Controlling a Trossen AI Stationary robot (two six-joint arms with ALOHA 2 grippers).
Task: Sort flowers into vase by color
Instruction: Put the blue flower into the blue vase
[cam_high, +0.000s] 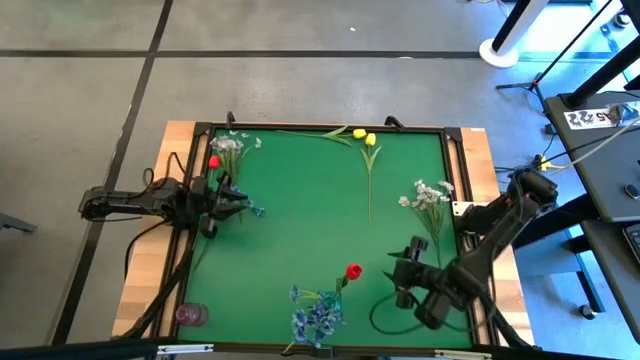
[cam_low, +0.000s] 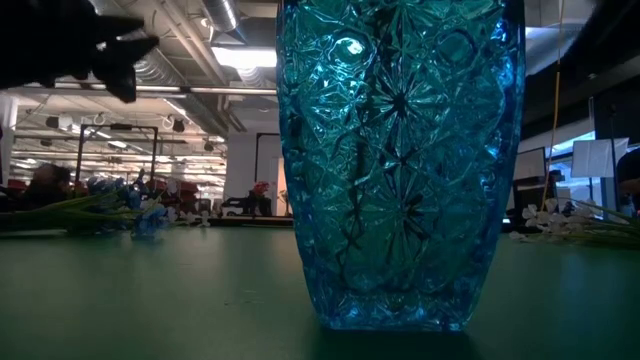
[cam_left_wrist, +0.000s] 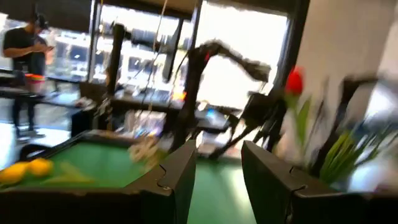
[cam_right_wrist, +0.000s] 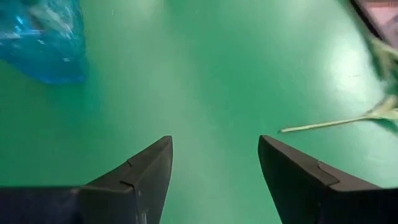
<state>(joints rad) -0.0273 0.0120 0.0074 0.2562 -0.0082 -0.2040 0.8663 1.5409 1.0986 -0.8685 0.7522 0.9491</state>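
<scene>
Fingers of the right gripper (cam_right_wrist: 214, 180) stand apart over bare green mat (cam_high: 300, 210), gripping nothing; in the high view it sits near the table's front right part (cam_high: 405, 275). A red tulip (cam_high: 352, 271) stands in the vase just to its left, with the bushy blue bunch (cam_high: 315, 315) beyond that at the front edge. White sprays (cam_high: 430, 195) lie behind the right gripper, near the right edge. The right wrist view shows a blue vase (cam_right_wrist: 43, 40) ahead and a stalk (cam_right_wrist: 329, 123) off to one side, both apart from the fingers.

The left gripper (cam_high: 235, 197) is at the left edge, jaws parted and empty, as its wrist view shows (cam_left_wrist: 217, 180). A second red tulip (cam_high: 213, 161) and more white blossoms (cam_high: 230, 143) lie close behind it. Two yellow tulips (cam_high: 364, 136) rest at the back edge, well apart from both grippers.
</scene>
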